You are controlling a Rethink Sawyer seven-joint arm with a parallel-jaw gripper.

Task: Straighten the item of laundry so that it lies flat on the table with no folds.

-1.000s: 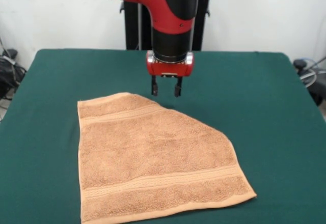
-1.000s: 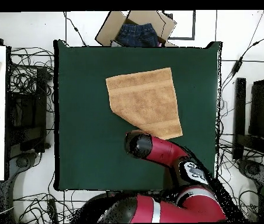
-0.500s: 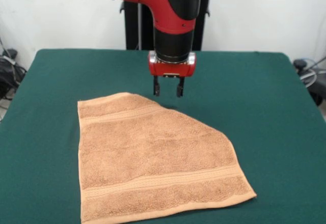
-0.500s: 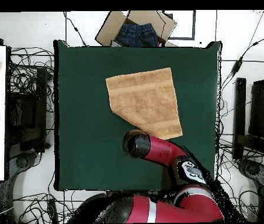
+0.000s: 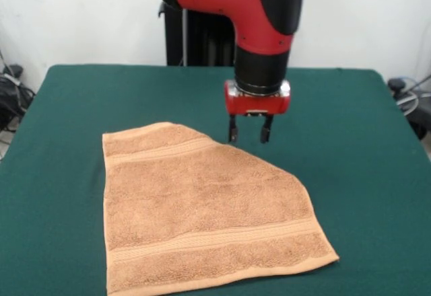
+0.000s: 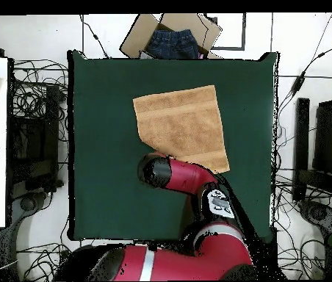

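A: Status vs. a second ago?

B: Gripper [image 5: 249,135] shifted sideways along the towel's slanted far edge, toward the right side of the front view. Was hovering off the near-top corner of the fold line, now further down that diagonal, just over the edge. In the overhead view, wrist [image 6: 154,170] moved toward picture left, now covering the towel's cut-off corner.

A: Fingers?

B: Spread apart, nothing between them. Same gap as before. Tips close above the cloth edge, contact not clear.

A: Towel?

B: Orange-tan terry towel [image 5: 202,208] unchanged. Lying on the green table [image 5: 350,121], in the near half in the front view, left of centre. One corner missing from the outline: far-right side runs as a straight diagonal, so still folded under or over there, can't tell which. Band stripes visible near the far edge and near the front edge. Rest of the surface flat.

A: Anything else on the table?

B: No. Off the table in the overhead view: cardboard box [image 6: 134,38] with blue jeans [image 6: 172,42] at the far edge, cables on the floor.
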